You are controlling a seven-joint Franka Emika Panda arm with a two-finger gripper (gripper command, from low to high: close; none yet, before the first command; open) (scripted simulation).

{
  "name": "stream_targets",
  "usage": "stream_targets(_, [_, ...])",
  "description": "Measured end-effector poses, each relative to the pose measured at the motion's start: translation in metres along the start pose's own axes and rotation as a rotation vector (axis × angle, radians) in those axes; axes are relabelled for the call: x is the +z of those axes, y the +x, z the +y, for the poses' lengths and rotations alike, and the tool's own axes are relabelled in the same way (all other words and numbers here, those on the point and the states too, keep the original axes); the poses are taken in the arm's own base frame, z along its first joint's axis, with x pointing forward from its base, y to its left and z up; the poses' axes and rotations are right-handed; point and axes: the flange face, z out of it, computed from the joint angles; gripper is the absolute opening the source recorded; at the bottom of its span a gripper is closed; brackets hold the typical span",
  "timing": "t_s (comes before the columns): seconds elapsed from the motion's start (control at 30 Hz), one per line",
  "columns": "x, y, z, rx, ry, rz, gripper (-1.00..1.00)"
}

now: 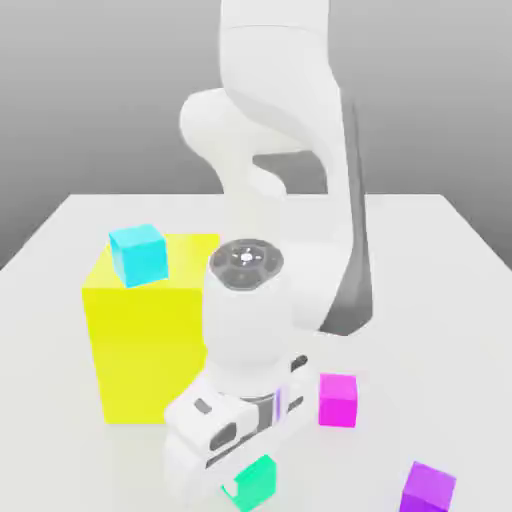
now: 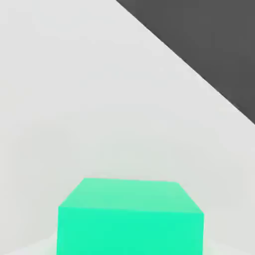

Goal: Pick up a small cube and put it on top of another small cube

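Plain white table (image 1: 440,260), grey backdrop, no readable writing. Gripper (image 1: 240,478) low at near edge, closed around the small teal cube (image 1: 256,482); magenta cube (image 1: 338,399) just right.

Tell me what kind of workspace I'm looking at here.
Most likely a simulated tabletop test scene, not a real room: a plain white table against an empty grey backdrop, flat-coloured blocks such as the large yellow block and small teal-green cube, and one white robot arm.

Simulated tabletop (image 1: 440,260), plain grey backdrop
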Motion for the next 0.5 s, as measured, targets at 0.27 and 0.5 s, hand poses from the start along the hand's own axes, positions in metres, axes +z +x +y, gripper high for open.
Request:
stream_targets(0.27, [-0.061, -0.051, -0.059, -0.299, -0.007, -0.005, -1.0])
stream_targets(0.5, [-0.081, -0.127, -0.11, -0.662, 0.001, -0.003, -1.0])
